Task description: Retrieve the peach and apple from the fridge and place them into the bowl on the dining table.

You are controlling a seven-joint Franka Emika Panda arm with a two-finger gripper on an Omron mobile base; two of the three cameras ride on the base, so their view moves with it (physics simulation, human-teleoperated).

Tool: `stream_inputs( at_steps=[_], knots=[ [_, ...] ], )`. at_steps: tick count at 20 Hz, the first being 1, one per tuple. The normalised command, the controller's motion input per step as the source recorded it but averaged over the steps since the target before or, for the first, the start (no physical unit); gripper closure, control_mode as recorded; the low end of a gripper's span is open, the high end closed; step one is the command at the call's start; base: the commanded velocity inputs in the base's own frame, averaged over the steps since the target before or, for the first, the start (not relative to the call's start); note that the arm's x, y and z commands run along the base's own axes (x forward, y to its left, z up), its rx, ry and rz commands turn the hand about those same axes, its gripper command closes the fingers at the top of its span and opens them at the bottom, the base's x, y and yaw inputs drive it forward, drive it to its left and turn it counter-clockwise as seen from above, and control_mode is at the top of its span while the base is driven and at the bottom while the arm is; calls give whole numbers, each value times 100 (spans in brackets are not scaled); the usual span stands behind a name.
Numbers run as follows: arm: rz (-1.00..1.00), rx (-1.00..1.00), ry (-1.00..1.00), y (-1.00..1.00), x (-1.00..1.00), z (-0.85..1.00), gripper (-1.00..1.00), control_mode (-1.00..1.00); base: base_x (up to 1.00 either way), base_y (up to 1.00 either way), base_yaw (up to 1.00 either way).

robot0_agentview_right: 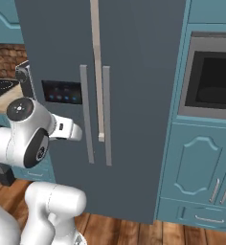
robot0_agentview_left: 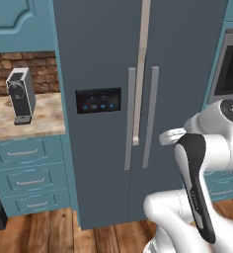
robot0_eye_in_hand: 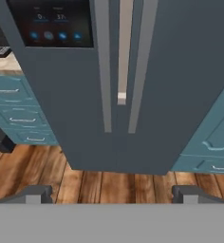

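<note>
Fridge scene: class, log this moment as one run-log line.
stage: approach | fridge: both doors shut | fingers: spread apart, nothing held | gripper: facing fridge handles, no contact | fruit: not retrieved

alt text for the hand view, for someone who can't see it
The fridge stands shut, its two grey handles side by side to the right of a black panel with blue lights. The gripper faces it from a distance, jaws open, above the wood floor.

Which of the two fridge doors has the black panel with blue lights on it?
The left door of the fridge: it carries the black panel beside its handle, while the right door is plain grey.
</note>
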Motion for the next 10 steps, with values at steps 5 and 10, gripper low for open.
stream_inputs(
  at_steps=[5, 10],
  knots=[
    [0, 2, 0, -7, 49, 0, -100, -100, 0, 0, 0],
    [0, 4, 0, -41, 60, 0, -100, -100, 0, 0, 0]
  ],
)
